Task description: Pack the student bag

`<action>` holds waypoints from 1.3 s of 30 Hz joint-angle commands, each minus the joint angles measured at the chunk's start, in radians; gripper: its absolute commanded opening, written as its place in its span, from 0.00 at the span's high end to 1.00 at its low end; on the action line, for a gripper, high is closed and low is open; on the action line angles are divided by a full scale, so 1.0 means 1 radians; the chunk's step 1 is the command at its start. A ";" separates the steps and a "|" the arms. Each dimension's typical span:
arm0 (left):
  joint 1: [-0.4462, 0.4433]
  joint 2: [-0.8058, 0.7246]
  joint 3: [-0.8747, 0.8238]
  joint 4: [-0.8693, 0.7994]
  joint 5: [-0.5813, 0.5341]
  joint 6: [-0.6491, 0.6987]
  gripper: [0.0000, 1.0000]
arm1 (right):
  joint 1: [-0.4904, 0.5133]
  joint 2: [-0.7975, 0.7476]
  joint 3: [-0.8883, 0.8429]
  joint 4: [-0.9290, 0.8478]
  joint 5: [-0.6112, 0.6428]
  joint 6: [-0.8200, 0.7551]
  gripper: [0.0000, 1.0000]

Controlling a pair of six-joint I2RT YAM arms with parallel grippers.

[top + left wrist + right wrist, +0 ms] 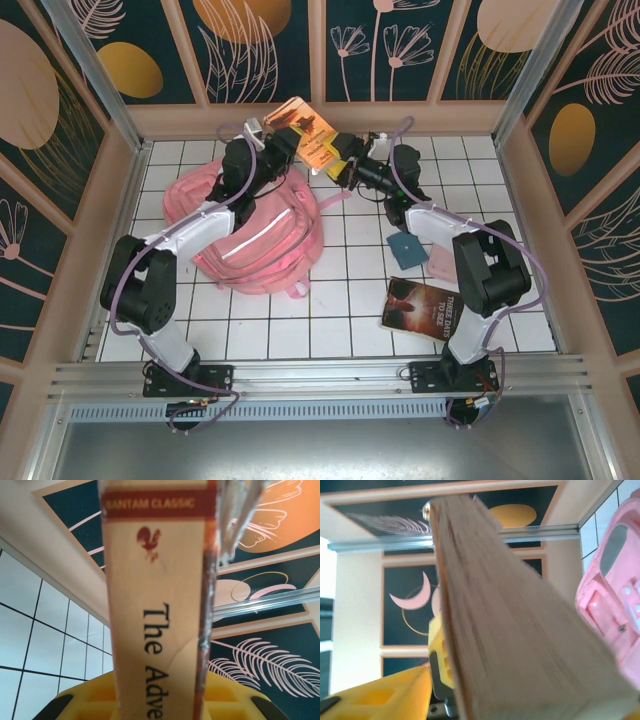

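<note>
The student bag point(255, 235), pink and soft, lies on the white tiled floor at the back left. Above its far right corner both arms meet at an orange paperback point(303, 133) held up in the air. My left gripper point(283, 142) is shut on it; the left wrist view has the tan spine point(155, 605), lettered "The Adve…", standing between the yellow fingers point(75, 705). My right gripper point(337, 162) reaches in from the right. In the right wrist view the blurred page edge point(520, 645) hides the far finger, so its grip is unclear. A pink part of the bag point(612, 595) sits at the right edge.
A dark-covered book point(418, 308) lies on the tiles at the front right. Behind it rest a small teal notebook point(407, 247) and a pale pink flat item point(441, 263). Patterned walls point(420, 50) close in the back and both sides.
</note>
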 commanded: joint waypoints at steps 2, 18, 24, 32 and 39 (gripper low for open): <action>0.003 -0.048 -0.015 0.109 0.022 -0.056 0.77 | 0.023 0.008 0.043 -0.004 0.045 -0.008 0.70; 0.017 -0.235 -0.092 -0.772 -0.008 0.645 0.11 | -0.032 -0.243 -0.018 -0.629 0.326 -0.553 0.91; -0.002 -0.261 -0.035 -1.088 -0.056 0.940 0.14 | -0.054 -0.300 -0.054 -0.703 0.318 -0.604 0.91; -0.076 -0.183 0.070 -1.349 -0.196 1.179 0.22 | -0.063 -0.329 -0.095 -0.716 0.313 -0.612 0.91; -0.106 -0.064 0.105 -1.391 -0.159 1.248 0.23 | -0.082 -0.280 -0.052 -0.703 0.287 -0.646 0.91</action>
